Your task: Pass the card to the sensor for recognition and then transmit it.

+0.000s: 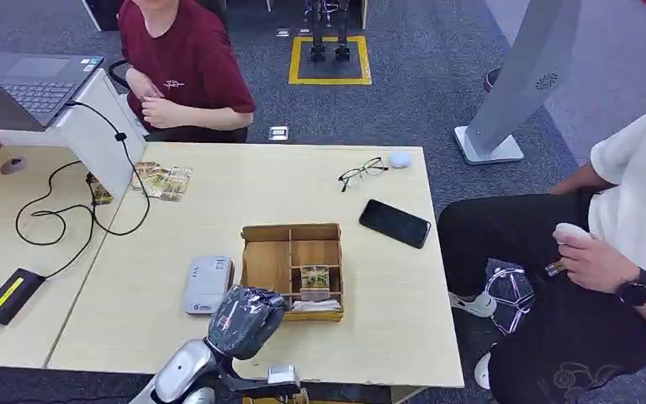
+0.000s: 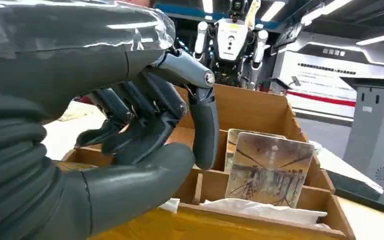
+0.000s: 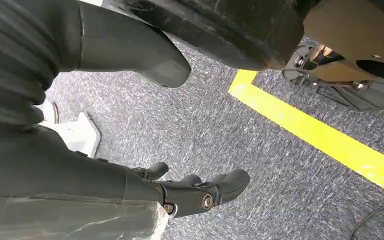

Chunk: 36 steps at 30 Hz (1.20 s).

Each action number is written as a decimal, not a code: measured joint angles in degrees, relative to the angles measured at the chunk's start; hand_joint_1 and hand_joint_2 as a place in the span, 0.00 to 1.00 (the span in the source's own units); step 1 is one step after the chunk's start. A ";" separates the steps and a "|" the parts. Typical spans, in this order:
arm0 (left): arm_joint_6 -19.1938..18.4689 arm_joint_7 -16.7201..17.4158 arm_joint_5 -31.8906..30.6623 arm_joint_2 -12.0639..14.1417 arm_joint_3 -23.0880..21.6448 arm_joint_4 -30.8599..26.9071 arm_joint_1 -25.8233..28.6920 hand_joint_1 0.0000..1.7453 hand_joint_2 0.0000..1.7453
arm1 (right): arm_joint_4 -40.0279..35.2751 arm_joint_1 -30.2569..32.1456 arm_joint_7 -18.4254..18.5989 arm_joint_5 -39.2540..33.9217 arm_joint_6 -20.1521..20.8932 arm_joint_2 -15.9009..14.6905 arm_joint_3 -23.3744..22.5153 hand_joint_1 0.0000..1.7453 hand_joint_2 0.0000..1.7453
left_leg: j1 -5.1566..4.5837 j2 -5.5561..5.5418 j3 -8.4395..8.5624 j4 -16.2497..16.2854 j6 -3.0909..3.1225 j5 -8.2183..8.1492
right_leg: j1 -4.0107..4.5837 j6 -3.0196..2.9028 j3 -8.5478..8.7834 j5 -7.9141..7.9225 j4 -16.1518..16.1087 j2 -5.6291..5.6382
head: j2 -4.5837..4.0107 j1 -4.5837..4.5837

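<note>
Left hand (image 1: 246, 318) hovers at the near-left corner of the wooden box (image 1: 262, 235), fingers (image 2: 130, 125) loosely curled, holding nothing. The card (image 2: 269, 169) stands upright in a compartment just beyond its fingertips. Right hand (image 3: 180, 192) hangs empty over the carpet (image 3: 260, 150), fingers apart.

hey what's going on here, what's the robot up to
The robot's left hand hovers at the near edge of a wooden box on the table, fingers curled, holding nothing. A card stands upright in one of the box's compartments, not yet picked up. The grey sensor lies just left of the box. The right hand hangs over the carpet, empty. Two people sit nearby, neither touching the box.
</note>
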 joint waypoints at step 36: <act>-0.39 -1.18 1.68 -0.20 0.00 0.00 -0.18 0.00 1.00 | -0.11 0.01 -0.15 0.13 0.13 0.02 -0.85 0.00 1.00 | 0.00 0.00 0.00 0.00 0.00 0.00 | 0.00 0.00 0.00 0.00 0.00 0.00 | 0.00 -0.02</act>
